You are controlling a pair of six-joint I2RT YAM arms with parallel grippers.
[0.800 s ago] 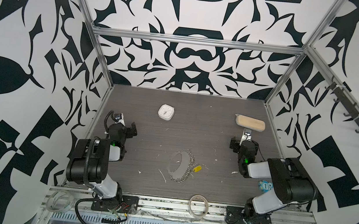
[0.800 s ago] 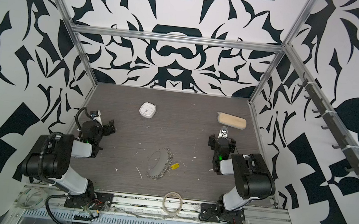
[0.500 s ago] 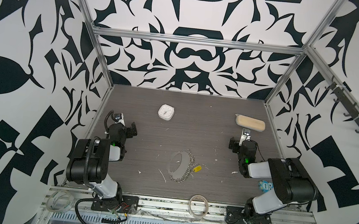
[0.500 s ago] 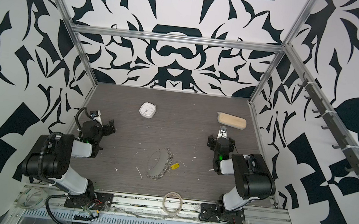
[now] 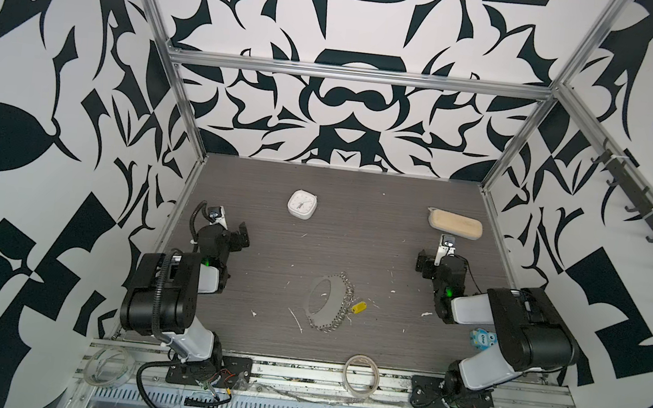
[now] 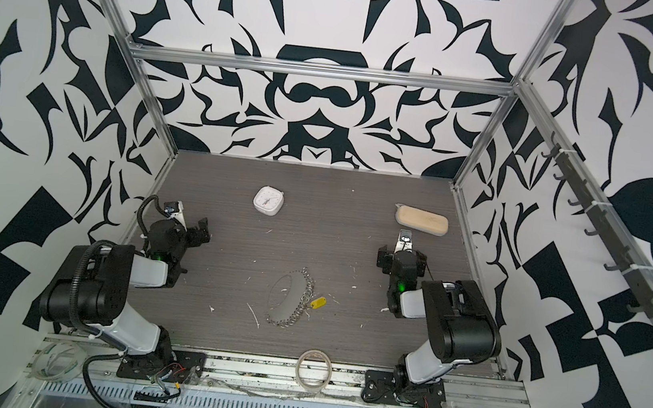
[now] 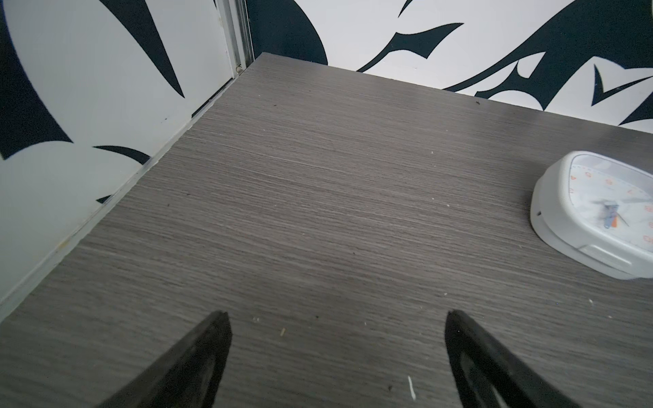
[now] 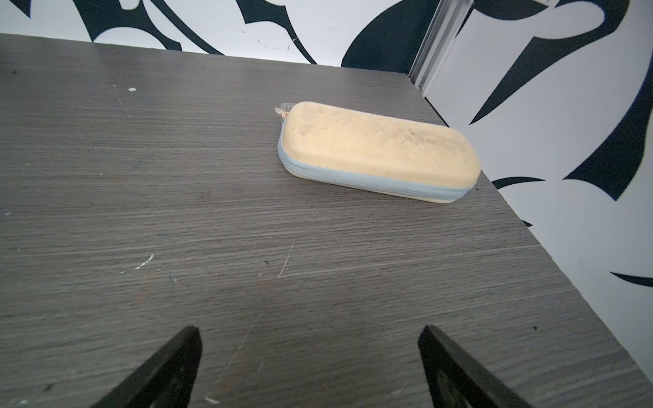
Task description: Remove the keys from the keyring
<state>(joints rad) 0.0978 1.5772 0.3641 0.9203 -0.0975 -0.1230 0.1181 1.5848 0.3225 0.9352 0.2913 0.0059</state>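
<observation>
My left end effector and right end effector gape empty, well apart from the silvery ring-chain keyring.

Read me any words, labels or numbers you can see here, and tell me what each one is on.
"One", seemingly: on the small light-blue item beside the right arm.
Orange numerals on the white clock face: too blurred to read.
No other text is legible.
</observation>
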